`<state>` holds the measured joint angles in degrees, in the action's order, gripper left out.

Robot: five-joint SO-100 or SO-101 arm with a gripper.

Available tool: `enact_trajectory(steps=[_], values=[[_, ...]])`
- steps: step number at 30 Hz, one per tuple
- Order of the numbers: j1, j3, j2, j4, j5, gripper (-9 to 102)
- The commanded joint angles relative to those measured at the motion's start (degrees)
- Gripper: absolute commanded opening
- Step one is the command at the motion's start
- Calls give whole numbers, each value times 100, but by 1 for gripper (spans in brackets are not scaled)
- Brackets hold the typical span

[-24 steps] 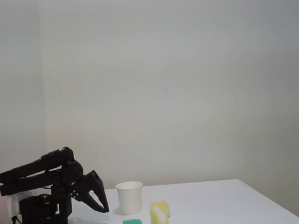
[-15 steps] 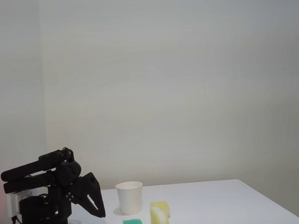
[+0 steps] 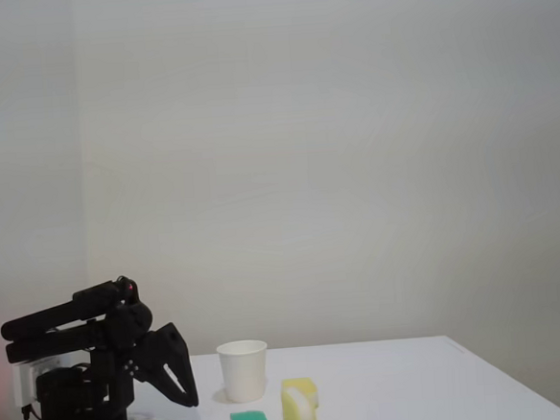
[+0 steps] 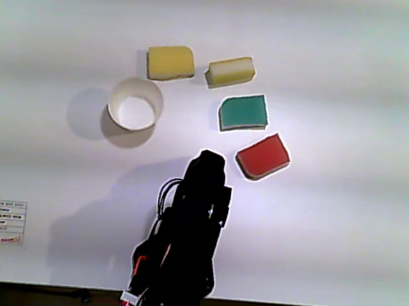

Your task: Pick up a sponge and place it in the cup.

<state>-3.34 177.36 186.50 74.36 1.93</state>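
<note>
From my remote station I see the black two-finger tool (image 3: pixel 190 399) hanging low over the white bench (image 3: pixel 417 383), folded back near the arm's base, nothing between its fingers; I cannot tell whether they are parted or closed. The plain white paper cup (image 4: pixel 134 104) stands upright, apart from the tool. In the other view two small rectangular yellow sponge blocks lie just beyond the cup: one flat (image 4: pixel 170 62), the second yellow sponge block (image 4: pixel 231 71) beside it showing its whitish layer. A green sponge with a white edge (image 4: pixel 244 112) and a red sponge (image 4: pixel 263 155) lie right of the cup, the red one nearest the arm
</note>
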Motion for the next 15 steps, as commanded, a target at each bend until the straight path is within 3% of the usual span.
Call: enact_trajectory(steps=[1, 15], values=[[-35, -62, -35, 264, 97, 0], [-62, -2206, -1898, 308, 448, 0]])
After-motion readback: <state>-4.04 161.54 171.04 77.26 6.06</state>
